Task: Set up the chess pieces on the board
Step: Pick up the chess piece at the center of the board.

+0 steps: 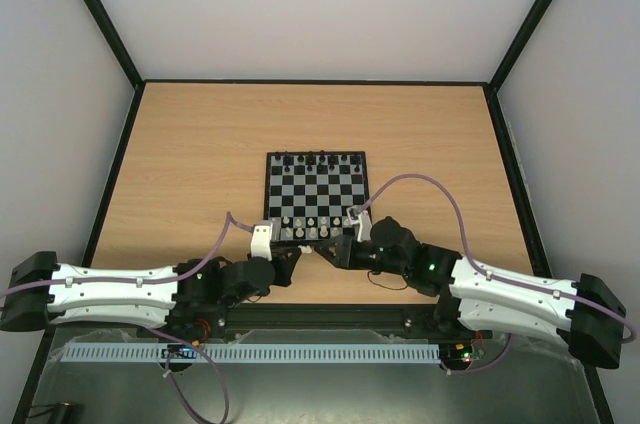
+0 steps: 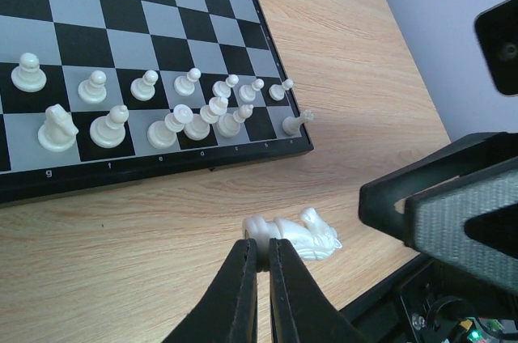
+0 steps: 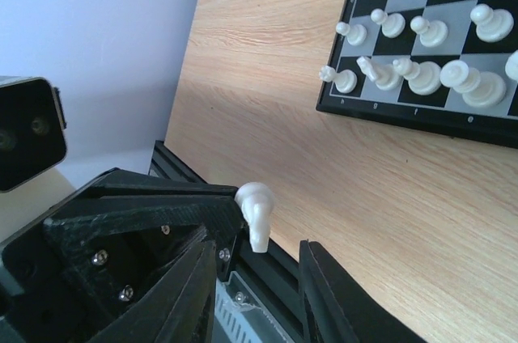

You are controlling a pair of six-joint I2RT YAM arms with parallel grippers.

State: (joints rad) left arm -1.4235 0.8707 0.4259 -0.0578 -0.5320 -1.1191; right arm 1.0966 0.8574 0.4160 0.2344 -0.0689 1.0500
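**Q:** What is shown, and where is the piece?

**Operator:** Left wrist view. I see a cream-white knight (image 2: 306, 234) lying on its side just off the near rim of the board (image 2: 162, 171), over the surface (image 2: 121, 238). My left end effector (image 2: 263, 244) is clamped on its base end. The head points toward the right end effector (image 1: 335, 249), whose fingers (image 2: 388, 197) stand apart close beside the knight. On the board, white pieces (image 2: 166, 126) stand upright in the two near rows, with pawns in the farther row and taller pieces in the nearer. Black pieces (image 1: 315, 158) line the far edge.

**Q:** What can you not make out?

**Operator:** The knight's base is hidden between the left fingers, and I cannot tell whether the piece touches the surface. The board is cut off at the left of the wrist view. From above, the pieces are too small to name. The right end effector runs out of frame on the right.

**Q:** Materials and shapes?

**Operator:**
- **Surface:** pale wood grain.
- **Board:** black and grey squares, with a thin black border carrying small file letters.
- **Pieces:** smooth, glossy and round-based. The knight has a carved horse head.
- **Left fingers:** matt black, tapering to narrow tips.
- **Right finger:** a ribbed grey pad (image 2: 469, 222) on its inner face.
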